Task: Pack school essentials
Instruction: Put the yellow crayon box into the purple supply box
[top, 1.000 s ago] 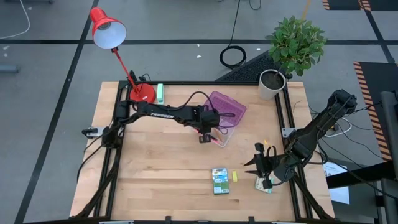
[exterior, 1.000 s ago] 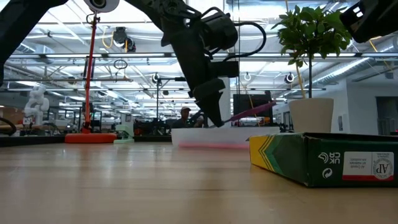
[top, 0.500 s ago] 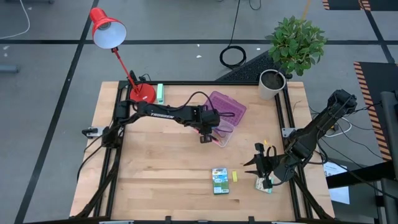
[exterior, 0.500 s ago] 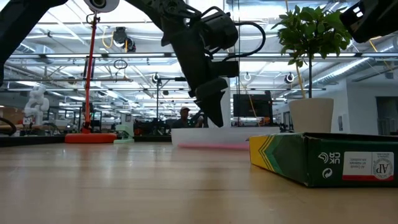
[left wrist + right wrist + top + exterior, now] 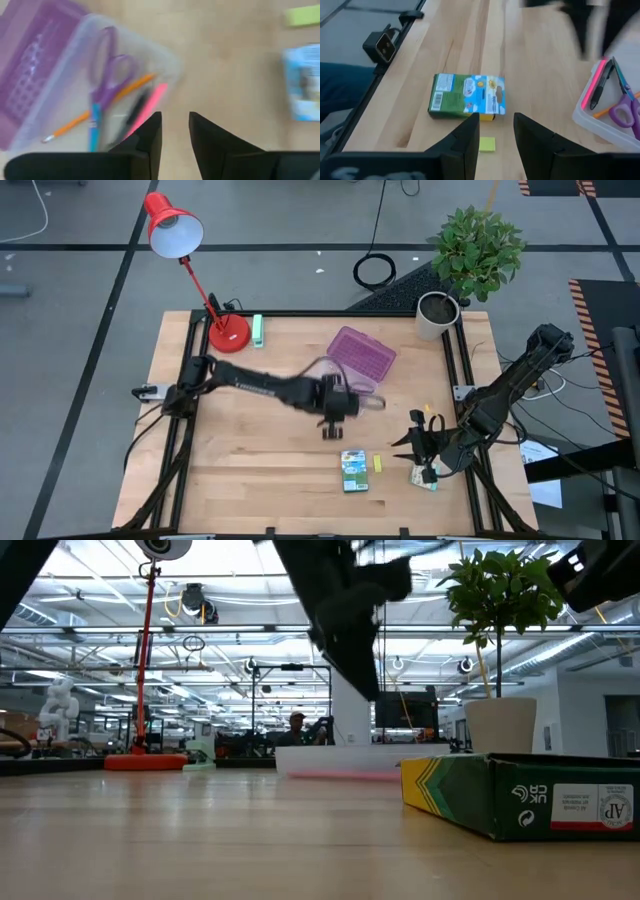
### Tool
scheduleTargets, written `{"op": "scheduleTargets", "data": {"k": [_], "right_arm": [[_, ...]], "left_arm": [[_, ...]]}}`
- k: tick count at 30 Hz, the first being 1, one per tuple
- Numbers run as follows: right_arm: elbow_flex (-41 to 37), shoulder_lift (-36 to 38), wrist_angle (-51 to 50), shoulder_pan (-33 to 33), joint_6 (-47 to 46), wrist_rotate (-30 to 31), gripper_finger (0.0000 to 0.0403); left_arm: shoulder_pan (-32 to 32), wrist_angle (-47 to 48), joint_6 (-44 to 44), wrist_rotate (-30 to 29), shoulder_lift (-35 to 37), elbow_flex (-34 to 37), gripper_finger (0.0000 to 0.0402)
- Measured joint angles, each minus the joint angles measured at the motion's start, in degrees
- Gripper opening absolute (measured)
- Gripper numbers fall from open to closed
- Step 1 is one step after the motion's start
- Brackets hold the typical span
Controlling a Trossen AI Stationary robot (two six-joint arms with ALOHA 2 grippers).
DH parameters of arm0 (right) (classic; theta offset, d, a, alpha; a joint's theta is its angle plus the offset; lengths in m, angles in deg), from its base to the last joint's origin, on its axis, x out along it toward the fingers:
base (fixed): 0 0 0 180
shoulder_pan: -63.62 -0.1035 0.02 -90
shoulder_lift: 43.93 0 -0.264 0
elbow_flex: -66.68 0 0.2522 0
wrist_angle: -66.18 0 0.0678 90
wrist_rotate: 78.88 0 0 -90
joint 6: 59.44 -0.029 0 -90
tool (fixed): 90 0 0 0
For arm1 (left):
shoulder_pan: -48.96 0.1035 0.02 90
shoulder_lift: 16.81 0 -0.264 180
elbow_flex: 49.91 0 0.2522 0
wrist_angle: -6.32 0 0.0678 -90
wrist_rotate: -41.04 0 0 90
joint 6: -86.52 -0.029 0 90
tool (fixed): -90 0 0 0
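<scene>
So my left gripper is hanging over the bare wood just off the near side of the clear case, fingers a little apart with nothing between them. Inside that case, going by my left wrist cam, are the purple-handled scissors, an orange pencil, a black pen and a pink pen, all lying loose on the bottom, and the purple lid is flipped open on the far side of the case. The crayon box lies flat on the table toward the front edge from the case, well apart from it, with the tiny yellow eraser just beside it on the side toward my right arm. My right gripper sits off toward the table's right edge from the case, beyond the eraser, fingers spread and empty, and a small patterned pack lies on the wood right under that arm.
</scene>
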Motion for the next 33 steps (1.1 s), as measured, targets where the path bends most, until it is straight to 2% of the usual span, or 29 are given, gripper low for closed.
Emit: {"op": "scheduleTargets", "data": {"k": [4, 9, 13, 16, 20, 27, 30, 33], "right_arm": [[-3.15, 0.0, 7.78, 0.28, 0.04, 2.47, 0.0116], [-6.69, -0.32, 19.03, 1.58, 0.46, 2.3, 0.0116], [-7.32, -3.86, 26.96, 1.66, 0.22, 6.04, 0.0116], [-7.33, -8.09, 33.04, 1.64, -1.17, 11.66, 0.0116], [-6.68, -14.68, 38.34, 1.66, -4.33, 13.88, 0.0116], [1.65, -27.58, 39.76, -0.82, -9.91, 13.85, 0.0116], [7.88, -32.59, 36.41, -2.47, -9.58, 13.87, 0.0116], [14.59, -36.99, 29.2, -3.93, -9.54, 13.85, 0.0116]], "left_arm": [[-6.61, -0.72, 4.04, -3.96, 0.01, 0.28, 0.0093], [-14.61, -3.11, 10.46, -8.71, 0.0, 0.26, 0.0093], [-21.19, -3.41, 16.1, -17.14, 0.01, 0.27, 0.0093], [-24.64, -5.54, 18.81, -19.96, 0.0, 1.2, 0.0093], [-26.95, -14.1, 19.56, -20.38, -0.26, 5.09, 0.0093], [-29.21, -39.71, 13.23, -20.12, -0.34, 17.22, 0.0093], [-31.09, -49.63, 11.81, -20.49, -0.26, 22.15, 0.0093], [-33.44, -54.78, 13.31, -22.81, -0.32, 26.4, 0.0093]]}}
